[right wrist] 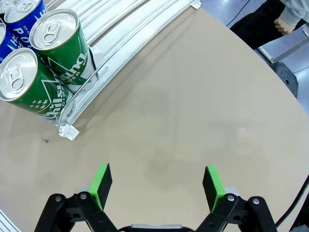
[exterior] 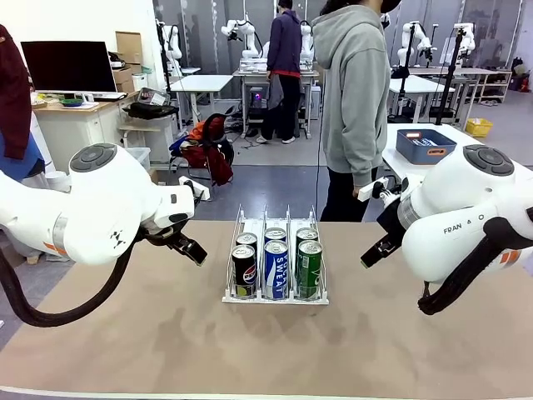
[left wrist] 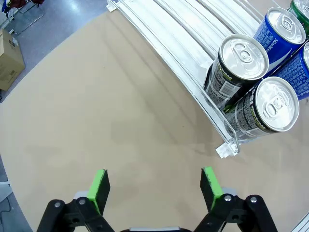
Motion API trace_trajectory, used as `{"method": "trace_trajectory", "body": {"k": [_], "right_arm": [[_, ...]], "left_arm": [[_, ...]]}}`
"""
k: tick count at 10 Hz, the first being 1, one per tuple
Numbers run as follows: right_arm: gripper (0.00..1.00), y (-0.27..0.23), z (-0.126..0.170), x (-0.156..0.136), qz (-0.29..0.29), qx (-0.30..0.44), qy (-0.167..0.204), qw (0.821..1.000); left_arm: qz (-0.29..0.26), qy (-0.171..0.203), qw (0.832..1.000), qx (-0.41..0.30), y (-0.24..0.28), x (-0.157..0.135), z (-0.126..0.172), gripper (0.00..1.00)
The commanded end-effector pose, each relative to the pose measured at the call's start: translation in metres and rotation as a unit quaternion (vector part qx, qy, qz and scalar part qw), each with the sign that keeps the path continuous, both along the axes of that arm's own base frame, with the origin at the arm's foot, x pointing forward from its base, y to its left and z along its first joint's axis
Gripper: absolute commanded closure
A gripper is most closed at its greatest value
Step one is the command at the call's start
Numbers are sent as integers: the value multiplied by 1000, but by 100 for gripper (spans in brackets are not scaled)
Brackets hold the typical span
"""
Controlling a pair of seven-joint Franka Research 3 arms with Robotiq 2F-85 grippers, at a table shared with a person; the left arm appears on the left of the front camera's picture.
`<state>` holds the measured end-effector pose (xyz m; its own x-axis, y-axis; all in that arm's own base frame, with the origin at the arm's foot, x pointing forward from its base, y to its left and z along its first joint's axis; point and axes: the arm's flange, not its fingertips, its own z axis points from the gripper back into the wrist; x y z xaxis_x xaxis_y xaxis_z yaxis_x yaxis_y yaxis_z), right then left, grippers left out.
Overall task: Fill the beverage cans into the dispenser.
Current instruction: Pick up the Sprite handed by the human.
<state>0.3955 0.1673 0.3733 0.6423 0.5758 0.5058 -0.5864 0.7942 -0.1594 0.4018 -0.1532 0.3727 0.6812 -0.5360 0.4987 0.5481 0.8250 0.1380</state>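
The dispenser (exterior: 275,293) stands in the middle of the table with two cans in each of its three lanes. Black cans (exterior: 244,268) fill the left lane, blue ones (exterior: 276,267) the middle, green ones (exterior: 309,263) the right. My left gripper (left wrist: 154,186) hovers open over bare tabletop, left of the rack's front corner (left wrist: 227,149), near the black cans (left wrist: 265,108). My right gripper (right wrist: 157,183) is open too, above the table to the right of the green cans (right wrist: 34,89). Both arms hang at the rack's sides, left (exterior: 187,244) and right (exterior: 375,250).
A person in a grey hoodie (exterior: 356,92) stands at the far side of the table, hand (right wrist: 284,24) hanging by the edge. A blue bin (exterior: 425,146) sits on a white table behind. Bare tan tabletop surrounds the rack.
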Motion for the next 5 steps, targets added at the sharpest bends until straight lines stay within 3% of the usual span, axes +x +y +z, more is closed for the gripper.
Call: {"method": "trace_trajectory", "body": {"k": [1,4,5], "right_arm": [[0,0,0,0,0,0,0,1000],[0,0,0,0,0,0,0,1000],[0,6,1,4,34,-5,10,999]], "left_arm": [[2,0,1000,-1,1,1,0,0],[0,0,1000,0,0,0,0,0],[-1,15,1000,11,-8,7,1,0]]}}
